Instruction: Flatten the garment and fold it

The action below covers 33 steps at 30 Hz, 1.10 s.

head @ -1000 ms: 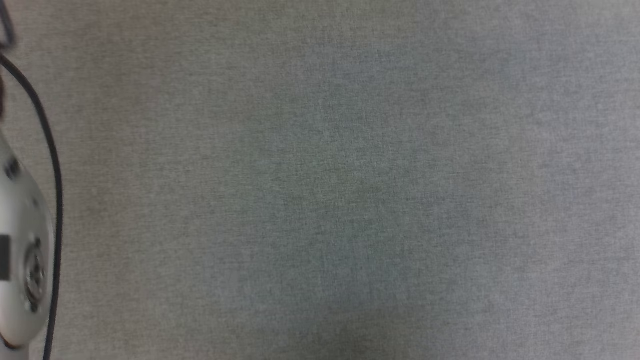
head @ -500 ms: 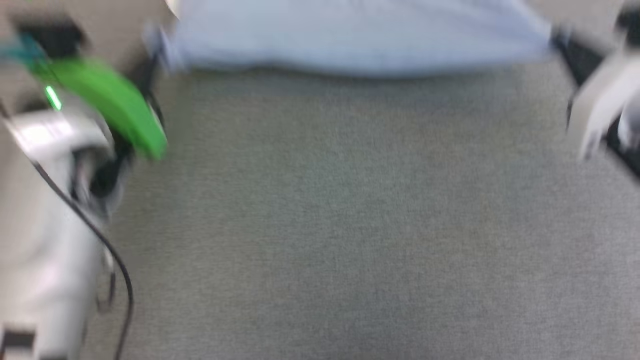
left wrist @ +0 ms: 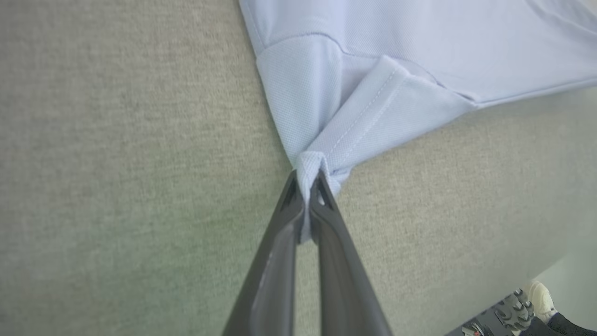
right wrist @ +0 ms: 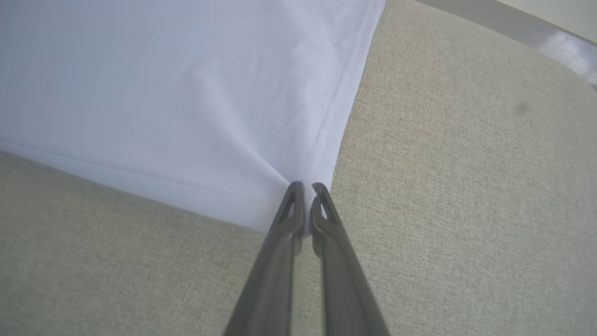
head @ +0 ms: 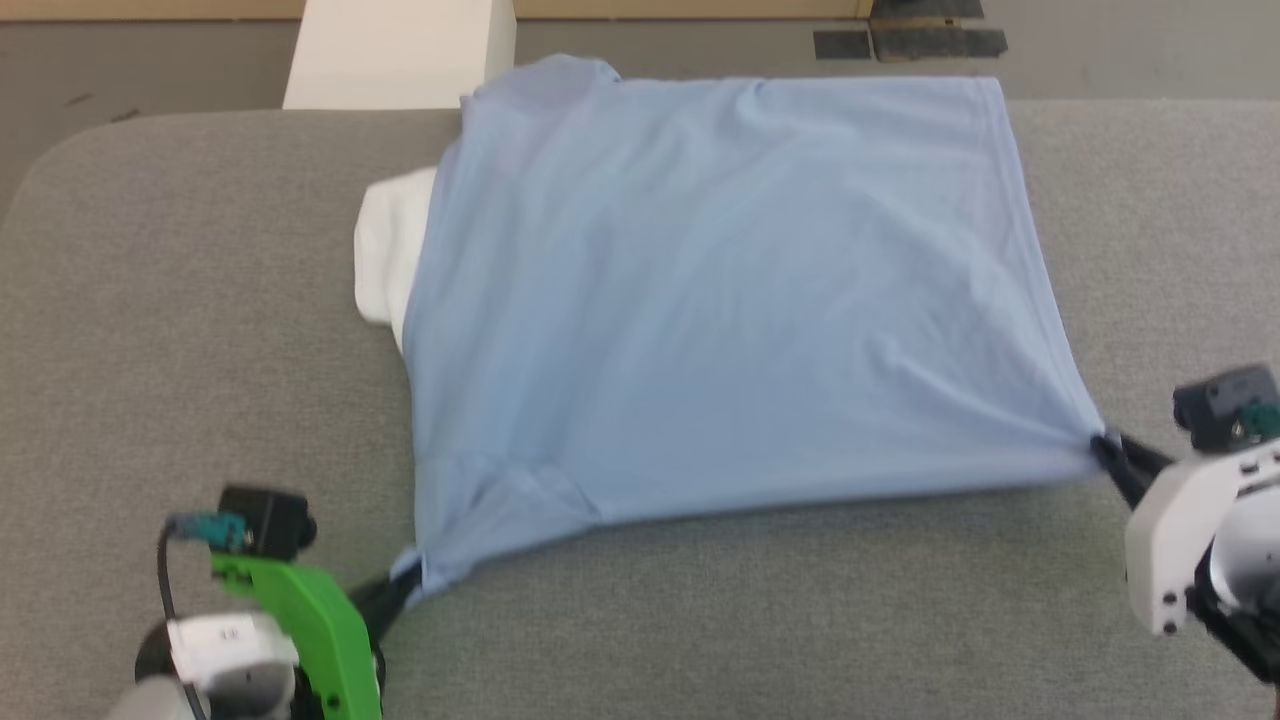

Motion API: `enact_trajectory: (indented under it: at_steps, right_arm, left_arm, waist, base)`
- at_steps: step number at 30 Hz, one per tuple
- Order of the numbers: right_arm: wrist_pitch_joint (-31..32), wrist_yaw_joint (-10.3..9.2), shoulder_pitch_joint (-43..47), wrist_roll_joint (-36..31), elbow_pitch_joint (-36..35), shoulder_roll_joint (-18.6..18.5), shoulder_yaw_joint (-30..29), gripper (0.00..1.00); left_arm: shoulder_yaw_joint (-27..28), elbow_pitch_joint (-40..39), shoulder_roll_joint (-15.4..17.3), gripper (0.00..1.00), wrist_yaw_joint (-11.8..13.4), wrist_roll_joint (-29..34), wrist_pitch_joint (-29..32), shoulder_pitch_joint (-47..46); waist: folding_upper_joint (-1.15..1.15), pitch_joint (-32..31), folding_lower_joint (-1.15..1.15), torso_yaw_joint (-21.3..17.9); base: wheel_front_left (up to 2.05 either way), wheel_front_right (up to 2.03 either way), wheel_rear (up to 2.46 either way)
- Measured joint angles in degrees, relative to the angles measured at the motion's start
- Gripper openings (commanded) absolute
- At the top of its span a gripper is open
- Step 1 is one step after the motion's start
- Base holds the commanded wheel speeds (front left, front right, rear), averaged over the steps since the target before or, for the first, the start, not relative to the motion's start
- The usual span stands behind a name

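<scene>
Between the two grippers, the light blue short-sleeved soft cotton T-shirt [head: 720, 300] lies spread on the grey fabric-covered table [head: 180, 300], reaching away from both sets of fingertips. The left gripper [left wrist: 308, 179] is clamped tight on a bunched corner, with a stitched fold just beyond its tips. The right gripper [right wrist: 308, 186] is pinched closed on the opposite hem corner, cloth fanning out ahead and to its left. A white patch [head: 388, 250] far beyond the left gripper may be part of the shirt
</scene>
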Motion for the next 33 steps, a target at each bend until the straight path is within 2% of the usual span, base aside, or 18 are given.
enact_trajectory:
  at_steps: [8, 13, 17, 23, 26, 33]
  right_arm:
    - [3.8, 0.01, 8.6, -2.3, 1.2, -0.1, -2.5, 0.00]
    - [5.6, 0.01, 13.1, -2.7, 0.9, 1.7, -5.0, 0.00]
    - [4.4, 0.00, 15.3, -2.7, -0.9, 3.8, -6.5, 0.00]
    - [-5.8, 0.00, 15.2, -3.9, -3.9, 6.8, -6.9, 0.00]
    - [-9.8, 0.00, 14.8, -4.4, -4.5, 7.7, -6.6, 0.00]
    - [-15.3, 0.00, 10.8, -5.0, -5.5, 7.5, -4.2, 0.00]
  left_arm:
    - [-1.6, -8.1, 1.3, 0.00, 4.5, -1.0, 3.0, 11.8]
    - [-1.7, -11.2, 1.3, 0.00, 6.4, -0.9, 2.2, 15.8]
    - [-0.9, -12.1, 0.3, 0.00, 6.7, 2.0, -4.0, 16.0]
    - [-0.1, -12.8, -5.5, 0.00, 5.8, 8.2, -18.9, 12.7]
    - [-0.3, -12.0, -7.7, 0.00, 4.8, 10.2, -24.0, 9.8]
    - [-0.7, -7.8, -10.7, 0.00, 2.5, 11.3, -28.5, 0.6]
  waist:
    - [0.00, -2.0, 0.00, 1.0]
    - [0.00, -2.0, 0.00, 1.3]
    - [0.00, -1.8, 0.00, 1.2]
    - [0.00, -1.4, 0.00, 0.5]
    - [0.00, -1.4, 0.00, 0.3]
    - [0.00, -0.2, 0.00, 0.4]
  base:
    - [0.00, 0.00, 0.00]
    - [0.00, 0.00, 0.00]
    - [0.00, 0.00, 0.00]
    - [0.00, 0.00, 0.00]
    - [0.00, 0.00, 0.00]
    - [0.00, 0.00, 0.00]
